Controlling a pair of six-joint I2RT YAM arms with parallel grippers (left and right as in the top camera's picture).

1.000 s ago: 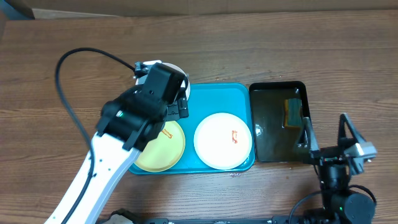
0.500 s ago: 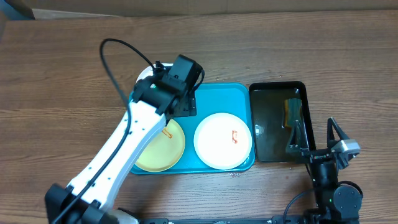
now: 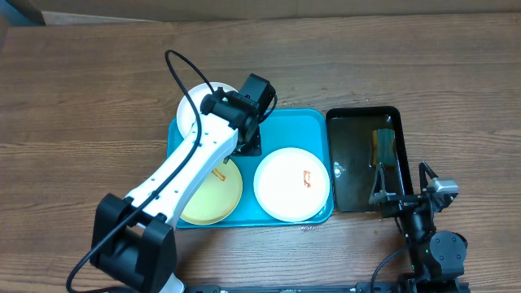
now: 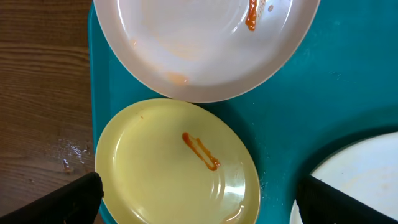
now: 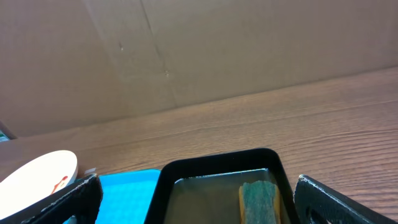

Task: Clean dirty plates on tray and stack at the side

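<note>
The left end effector (image 4: 211, 200) has its two fingers spread wide, one at each lower corner of the left wrist view, with nothing between them; it hangs by the far right edge of the pale yellow plate (image 4: 174, 171), apart from it; that plate lies in the left half of the turquoise tray (image 3: 285, 130) and carries a thin orange streak (image 4: 200, 150) near its middle. Just behind it sits a white plate (image 4: 199, 50) with a red smear (image 4: 250, 14); this plate lies at the tray's far left corner and juts out past the rim over the wooden worktop (image 3: 81, 81); its edge meets or slightly overlaps the yellow plate's edge, and I cannot tell which. A second white plate (image 3: 291, 183), with a small red mark, fills the right half of the tray, just beside the yellow one. The left arm's black cable (image 3: 181, 77) loops over the worktop behind the tray.

The right end effector (image 5: 205, 202) is likewise opened wide and grips nothing; it points across the black basin (image 3: 362, 114), which stands just right of the tray; the basin holds dark liquid and a green and yellow sponge (image 3: 383, 146) near its far right side.
</note>
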